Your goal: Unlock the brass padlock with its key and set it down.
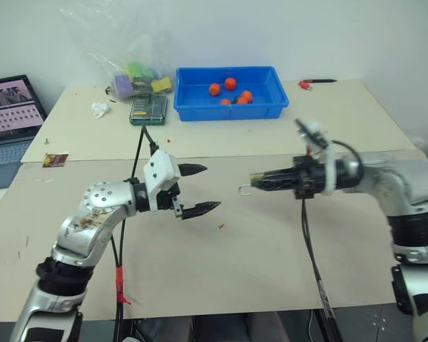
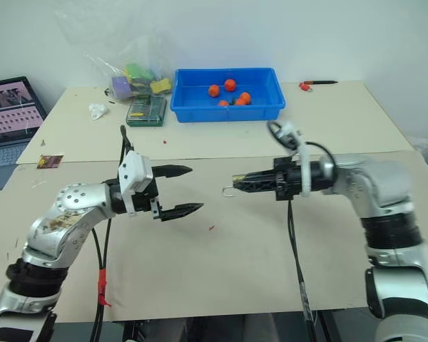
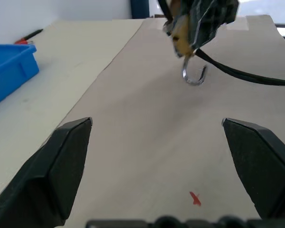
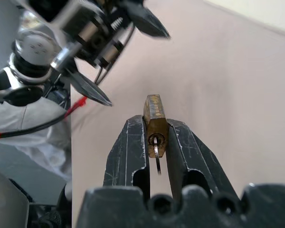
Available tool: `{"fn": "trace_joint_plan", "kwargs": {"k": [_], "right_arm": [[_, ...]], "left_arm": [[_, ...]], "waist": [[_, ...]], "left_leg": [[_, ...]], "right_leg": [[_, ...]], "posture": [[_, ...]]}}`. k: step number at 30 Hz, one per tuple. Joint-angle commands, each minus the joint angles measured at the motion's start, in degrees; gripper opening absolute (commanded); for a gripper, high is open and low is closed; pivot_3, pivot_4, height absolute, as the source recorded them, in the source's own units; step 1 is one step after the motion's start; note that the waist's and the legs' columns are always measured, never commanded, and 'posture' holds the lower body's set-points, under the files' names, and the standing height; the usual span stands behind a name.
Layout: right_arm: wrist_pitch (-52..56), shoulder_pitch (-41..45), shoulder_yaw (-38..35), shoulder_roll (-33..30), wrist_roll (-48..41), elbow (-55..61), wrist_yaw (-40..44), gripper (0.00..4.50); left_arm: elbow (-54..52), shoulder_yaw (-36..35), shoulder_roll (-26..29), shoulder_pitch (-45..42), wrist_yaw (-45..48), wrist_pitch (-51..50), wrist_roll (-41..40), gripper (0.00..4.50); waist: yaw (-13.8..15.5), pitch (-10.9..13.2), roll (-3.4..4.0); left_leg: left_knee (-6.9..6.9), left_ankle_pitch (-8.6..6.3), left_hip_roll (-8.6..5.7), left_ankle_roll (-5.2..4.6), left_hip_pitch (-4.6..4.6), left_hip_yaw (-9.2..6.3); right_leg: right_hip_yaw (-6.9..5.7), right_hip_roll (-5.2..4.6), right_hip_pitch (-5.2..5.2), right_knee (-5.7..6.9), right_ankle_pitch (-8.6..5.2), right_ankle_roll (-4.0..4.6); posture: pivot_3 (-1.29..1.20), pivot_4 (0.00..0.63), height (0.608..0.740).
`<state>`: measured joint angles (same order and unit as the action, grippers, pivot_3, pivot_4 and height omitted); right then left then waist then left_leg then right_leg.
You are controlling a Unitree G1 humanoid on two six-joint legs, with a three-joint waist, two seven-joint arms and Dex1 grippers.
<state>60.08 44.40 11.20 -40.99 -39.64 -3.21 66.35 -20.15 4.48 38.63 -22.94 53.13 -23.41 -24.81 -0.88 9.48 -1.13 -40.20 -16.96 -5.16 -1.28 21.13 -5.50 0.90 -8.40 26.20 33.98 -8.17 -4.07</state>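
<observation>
My right gripper (image 1: 254, 183) points left over the table, shut on the brass padlock (image 4: 154, 118). The small yellow body sits clamped between the two black fingers. A thin silver key (image 4: 156, 159) sticks out of its keyhole towards the wrist. Its silver shackle (image 3: 194, 76) hangs past the fingertips as an open hook with one end free. My left gripper (image 1: 212, 187) faces it a short way to the left, open, with nothing between its fingers (image 3: 61, 175). The two grippers are apart, above the tan tabletop (image 1: 257, 249).
A blue bin (image 1: 192, 107) with several orange-red balls stands at the back. Beside it lie a green box (image 1: 148, 109) and a plastic bag (image 1: 132, 71) of coloured items. A laptop (image 1: 11, 114) sits far left and a black pen (image 1: 315, 83) back right. Cables hang from both wrists.
</observation>
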Motion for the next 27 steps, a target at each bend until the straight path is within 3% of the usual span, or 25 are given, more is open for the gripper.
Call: {"fn": "trace_joint_plan", "kwargs": {"k": [1,8,10,14,20,24,27], "right_arm": [[-0.9,1.7,5.7,1.3,3.8,-3.9,3.5,0.15],[-4.9,5.3,14.7,6.0,12.2,-18.4,9.8,0.15],[-6.6,6.5,15.2,6.7,14.2,-22.5,11.1,1.15],[-10.1,7.8,14.2,5.7,17.5,-27.6,14.0,2.37],[-27.1,8.7,14.4,-4.2,27.8,-34.5,16.8,4.45],[-35.1,8.3,8.7,-9.2,27.7,-32.7,19.1,4.45],[-32.8,6.7,2.4,-11.7,23.2,-23.7,20.2,4.45]], "left_arm": [[-3.2,-2.8,1.8,0.8,-0.4,1.4,0.8,4.47],[-5.6,-3.0,2.0,4.4,-1.5,2.3,1.9,4.47],[-6.5,-2.9,1.1,4.7,-2.6,1.7,1.8,4.5],[-8.4,-2.3,0.3,6.2,-3.8,0.6,1.9,4.5],[-6.4,-1.8,-1.2,6.1,-7.8,-0.5,4.7,4.5],[-4.0,-3.0,-1.8,3.3,-7.3,-1.6,3.0,4.5],[-1.7,-2.9,-2.0,1.1,-6.9,-0.7,3.9,4.5]], "waist": [[0.1,0.0,0.01],[0.1,0.0,0.01],[0.0,0.0,0.01],[0.0,0.0,0.01],[0.5,0.0,0.01],[0.4,0.0,0.02],[-0.4,0.0,0.02]], "left_leg": [[0.0,0.0,0.0,0.0,0.01,0.0],[0.0,0.15,-0.03,0.27,0.04,-0.01],[0.0,0.15,-0.04,0.28,0.03,0.0],[0.03,0.16,-0.03,0.29,0.01,-0.02],[0.03,0.15,-0.08,0.3,0.03,-0.03],[0.07,0.15,-0.12,0.32,0.02,0.01],[0.17,0.17,-0.05,0.35,0.01,0.09]], "right_leg": [[0.0,0.0,0.01,0.01,0.0,0.0],[-0.01,-0.02,0.02,0.01,0.0,0.0],[-0.02,-0.01,0.01,0.0,0.0,0.0],[-0.03,0.0,0.01,0.01,0.01,0.0],[-0.04,-0.04,-0.05,0.0,0.01,-0.01],[-0.07,-0.02,-0.02,0.0,0.0,-0.01],[-0.04,-0.02,0.03,-0.02,0.0,-0.01]], "posture": [[0.0,0.15,0.74],[0.0,0.15,0.74],[0.0,0.15,0.74],[0.0,0.15,0.74],[0.0,0.15,0.74],[0.0,0.15,0.74],[0.0,0.15,0.74]]}}
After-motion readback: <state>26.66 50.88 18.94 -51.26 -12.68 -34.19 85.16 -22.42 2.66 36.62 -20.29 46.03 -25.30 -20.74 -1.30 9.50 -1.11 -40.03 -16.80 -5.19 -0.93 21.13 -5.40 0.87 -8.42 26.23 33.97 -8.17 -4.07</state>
